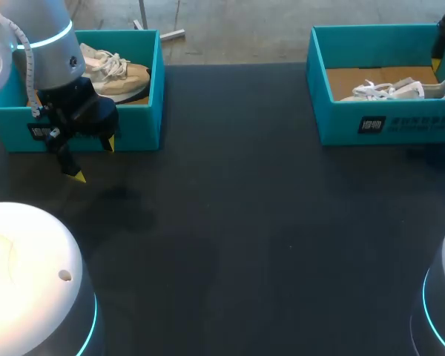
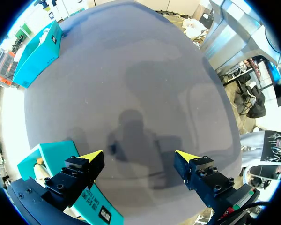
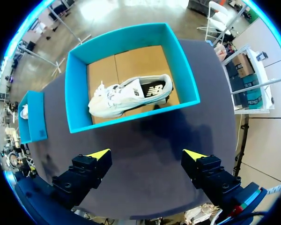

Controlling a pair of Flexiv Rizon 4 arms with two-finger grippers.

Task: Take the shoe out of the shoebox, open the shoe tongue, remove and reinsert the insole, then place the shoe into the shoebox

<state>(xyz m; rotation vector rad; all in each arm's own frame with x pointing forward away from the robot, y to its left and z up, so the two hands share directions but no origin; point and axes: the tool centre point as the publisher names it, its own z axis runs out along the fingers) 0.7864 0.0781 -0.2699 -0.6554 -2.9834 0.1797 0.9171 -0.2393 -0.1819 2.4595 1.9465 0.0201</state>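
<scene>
A white shoe [image 1: 397, 90] [image 3: 129, 96] sits upright on the cardboard floor of the right teal shoebox [image 1: 386, 122] [image 3: 77, 93]. My right gripper [image 3: 146, 154] hangs open and empty above the table, on the near side of that box. A beige and white shoe [image 1: 115, 70] rests in the left teal shoebox [image 1: 137, 130] [image 2: 47, 164]. Just in front of that box my left gripper [image 1: 95, 159] [image 2: 139, 157] stands open over the dark table with nothing between its fingers.
The dark table [image 1: 252, 222] stretches between the two boxes. The white bases of my arms [image 1: 30, 282] fill the near corners. In the left wrist view the right shoebox [image 2: 37, 54] shows far ahead of the gripper.
</scene>
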